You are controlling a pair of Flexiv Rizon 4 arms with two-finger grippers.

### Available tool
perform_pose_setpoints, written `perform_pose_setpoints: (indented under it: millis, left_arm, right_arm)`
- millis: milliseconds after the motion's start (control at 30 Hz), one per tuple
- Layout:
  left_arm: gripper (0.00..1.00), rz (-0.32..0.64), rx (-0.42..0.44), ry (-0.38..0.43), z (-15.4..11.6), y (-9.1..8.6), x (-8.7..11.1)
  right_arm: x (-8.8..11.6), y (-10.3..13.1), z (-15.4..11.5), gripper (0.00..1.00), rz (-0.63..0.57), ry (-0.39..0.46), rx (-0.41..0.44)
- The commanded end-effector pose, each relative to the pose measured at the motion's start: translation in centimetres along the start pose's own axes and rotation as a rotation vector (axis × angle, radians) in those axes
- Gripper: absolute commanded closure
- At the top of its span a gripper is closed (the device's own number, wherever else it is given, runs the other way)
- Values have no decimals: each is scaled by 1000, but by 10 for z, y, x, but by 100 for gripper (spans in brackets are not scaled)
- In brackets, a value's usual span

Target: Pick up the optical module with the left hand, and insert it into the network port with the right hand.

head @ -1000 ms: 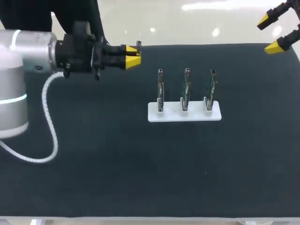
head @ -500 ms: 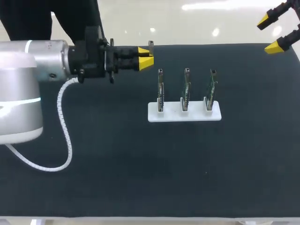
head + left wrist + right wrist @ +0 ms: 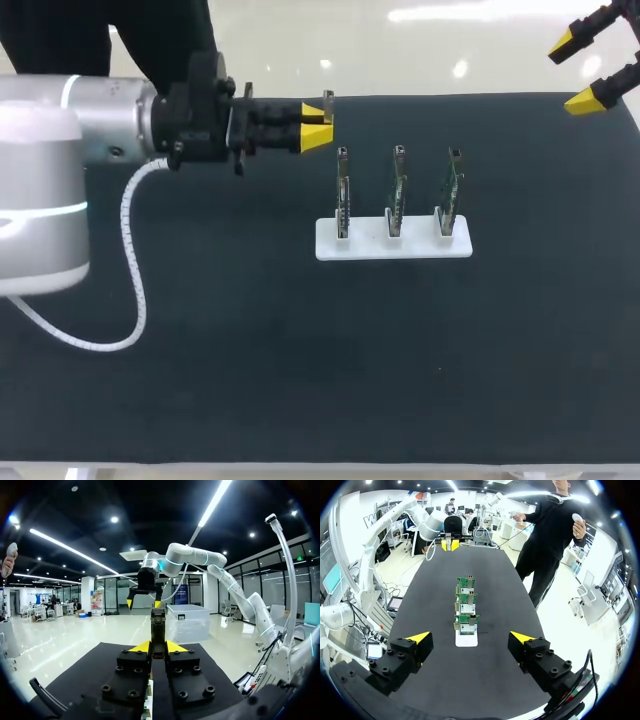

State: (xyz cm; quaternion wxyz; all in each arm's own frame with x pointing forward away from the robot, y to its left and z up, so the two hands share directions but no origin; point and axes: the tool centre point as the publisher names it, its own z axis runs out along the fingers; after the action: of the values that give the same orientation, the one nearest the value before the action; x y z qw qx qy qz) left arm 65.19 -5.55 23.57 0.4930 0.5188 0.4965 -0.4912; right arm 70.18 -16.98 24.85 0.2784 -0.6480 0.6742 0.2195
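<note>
Since a second ago, the left arm has carried its left gripper [image 3: 314, 112] toward three o'clock along the table's far edge, slowing as it nears the rack. Its yellow tips are pinched narrow on the slim dark metal optical module [image 3: 325, 100], which juts out ahead of them at about eleven o'clock from the white rectangular plastic stand [image 3: 393, 249]. The pickup looks done; the handover and the insertion are left. The right gripper [image 3: 576, 70] hangs at the table's one o'clock corner, fingers spread wide, holding nothing. Counted: one module, one stand, three upright green circuit boards [image 3: 397, 190] — each topped by what seems a small silvery network port [image 3: 342, 153] — and two grippers.
</note>
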Motion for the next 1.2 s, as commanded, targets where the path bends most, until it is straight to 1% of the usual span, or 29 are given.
perform_pose_setpoints:
  millis: [33,733,767,800,867,967,1100,1200]
  left_arm:
    - [100,2,11,7,2,1,-1]
    - [100,3,6,10,2,0,-2]
    - [100,3,6,10,2,0,-2]
    - [100,3,6,10,2,0,-2]
    - [100,3,6,10,2,0,-2]
    - [100,3,6,10,2,0,-2]
    - [100,3,6,10,2,0,-2]
    - [100,3,6,10,2,0,-2]
  right_arm:
    - [0,0,0,0,-1,-1,1]
    - [0,0,0,0,-1,-1,1]
    - [0,0,-2,0,5,-12,-11]
    - [-2,-1,-4,0,2,-10,-25]
    - [-8,0,-4,0,35,-25,-31]
    - [-19,1,1,0,64,-38,-33]
    - [-40,5,16,0,99,-41,-7]
    - [-57,9,32,0,89,-38,12]
